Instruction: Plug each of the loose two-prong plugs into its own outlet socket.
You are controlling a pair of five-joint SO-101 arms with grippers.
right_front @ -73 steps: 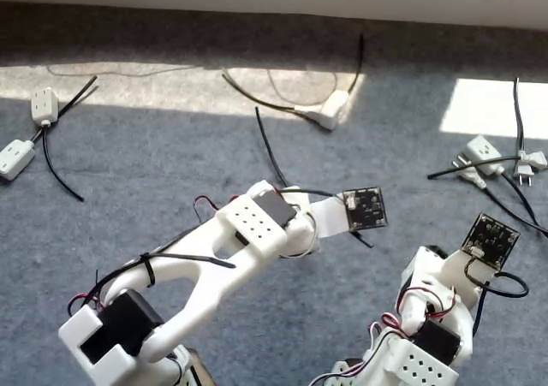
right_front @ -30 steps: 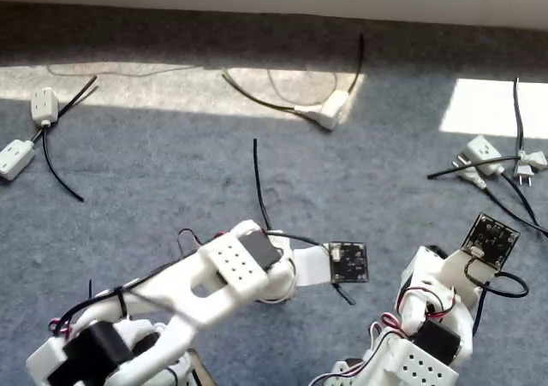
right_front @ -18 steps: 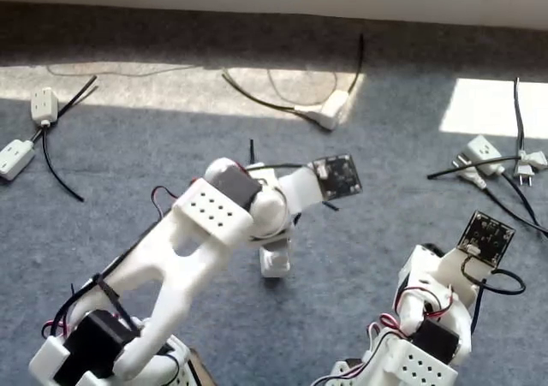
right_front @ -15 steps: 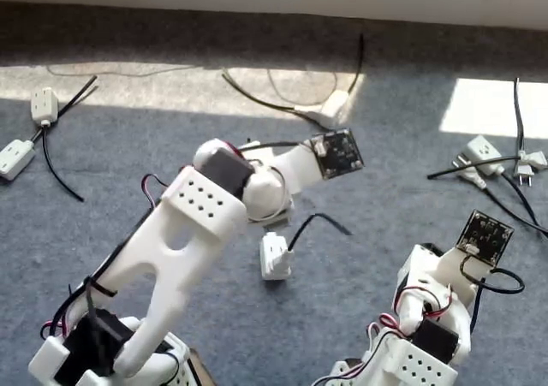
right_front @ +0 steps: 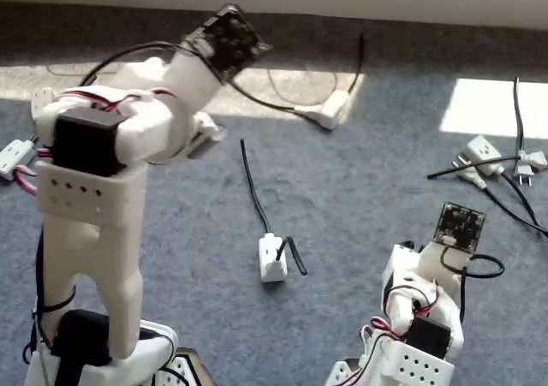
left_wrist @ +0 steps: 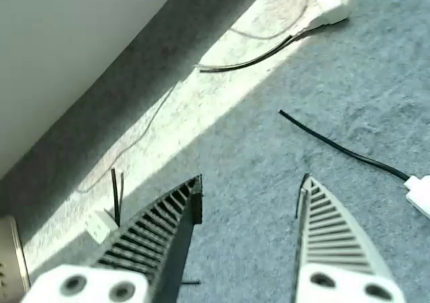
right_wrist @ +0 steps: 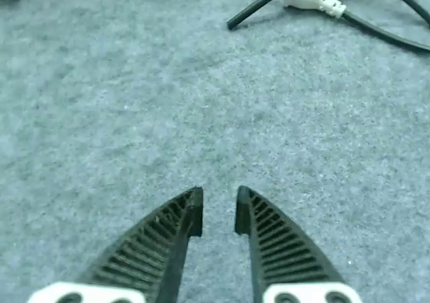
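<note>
The left arm stood raised tall at 9 o'clock in the high view, its hand (left_wrist: 252,182) released and spread wide above the grey carpet (right_front: 171,215). The right arm sat folded low at 5 o'clock, its hand (right_wrist: 218,195) barely parted (a thin gap only), grasping nothing. A white socket block (right_front: 272,259) with a black cord (right_front: 250,176) lay at centre, and loose plugs (right_front: 533,158) lay at 3 o'clock.

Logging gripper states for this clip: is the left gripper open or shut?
Open. In the left wrist view the left gripper has its two fingers wide apart, with only grey carpet between them; nothing is held.
</note>
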